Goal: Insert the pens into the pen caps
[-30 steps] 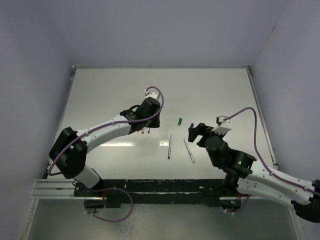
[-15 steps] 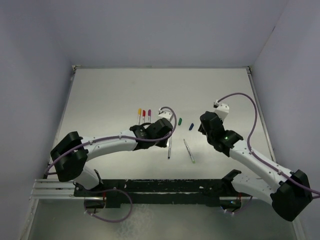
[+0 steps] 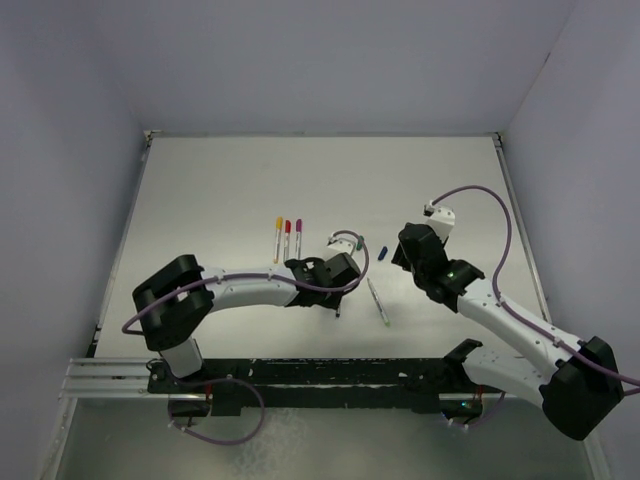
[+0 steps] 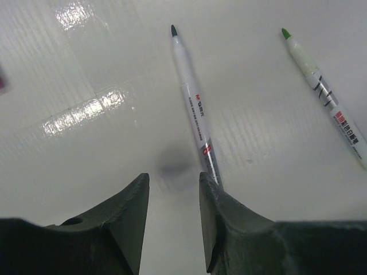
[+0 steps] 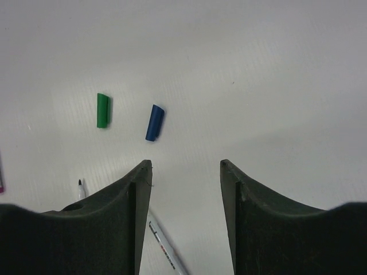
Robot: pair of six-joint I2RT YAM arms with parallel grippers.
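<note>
Two uncapped pens lie mid-table. One has a dark tip (image 4: 192, 109) (image 3: 337, 308); the other has a green tip (image 4: 324, 94) (image 3: 378, 302). My left gripper (image 4: 174, 177) (image 3: 340, 280) hovers open and empty low over the dark-tipped pen's back end, which runs under its right finger. A green cap (image 5: 102, 110) (image 3: 361, 242) and a blue cap (image 5: 155, 122) (image 3: 381, 253) lie loose side by side. My right gripper (image 5: 186, 163) (image 3: 396, 252) is open and empty, with the blue cap just ahead of its left finger. Three more pens (image 3: 287, 232) wear yellow, red and purple caps.
The three capped pens lie in a row left of the left gripper. White side walls (image 3: 130, 230) border the table (image 3: 230, 180). The two arms' wrists are about a hand's width apart, with the loose pens between them.
My left gripper has moved right and nearer, from beside the capped pens to over the dark-tipped pen. My right gripper swung back beside the blue cap, and its jaws have narrowed.
</note>
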